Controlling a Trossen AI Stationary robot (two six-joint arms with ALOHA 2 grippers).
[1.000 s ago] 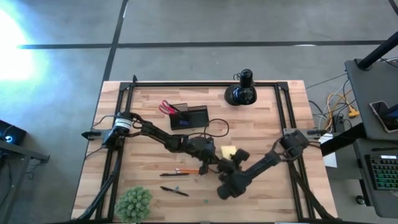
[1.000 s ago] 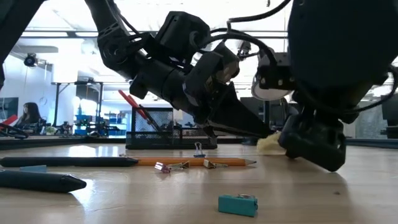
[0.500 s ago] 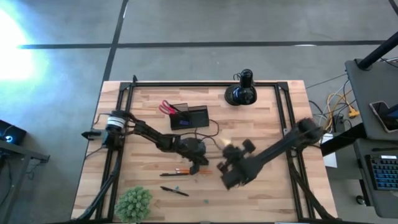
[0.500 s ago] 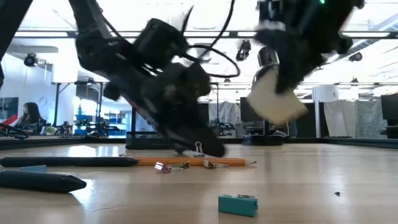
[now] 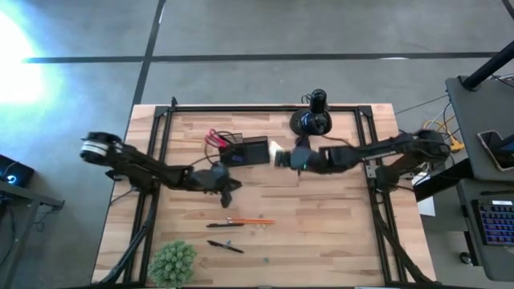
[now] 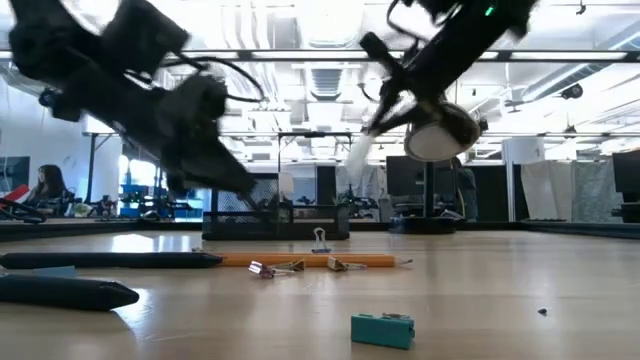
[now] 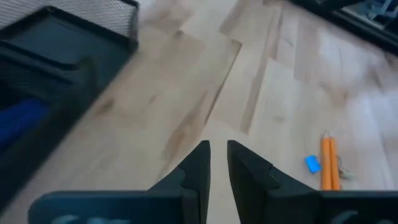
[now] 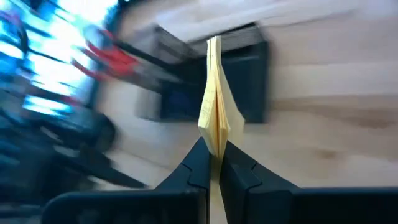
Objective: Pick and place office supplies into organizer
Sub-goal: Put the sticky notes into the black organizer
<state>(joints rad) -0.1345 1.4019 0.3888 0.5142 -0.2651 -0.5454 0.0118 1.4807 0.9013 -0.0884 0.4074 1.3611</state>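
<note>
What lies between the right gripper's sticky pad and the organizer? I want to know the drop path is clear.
Nothing: in the high view, only bare table shows between the sticky pad in the right gripper and the organizer.

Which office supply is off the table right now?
The square yellow sticky-note pad, pinched edge-on in the right gripper beside the dark mesh organizer. The orange pencil and black pen lie on the wood.

- Organizer (image 8: 205, 93) and scissors (image 8: 109, 56) blurred in the right wrist view.
- Left arm (image 6: 150, 100) smeared in the low view.
- Clips (image 6: 300, 266) too small to count in the high view.
</note>
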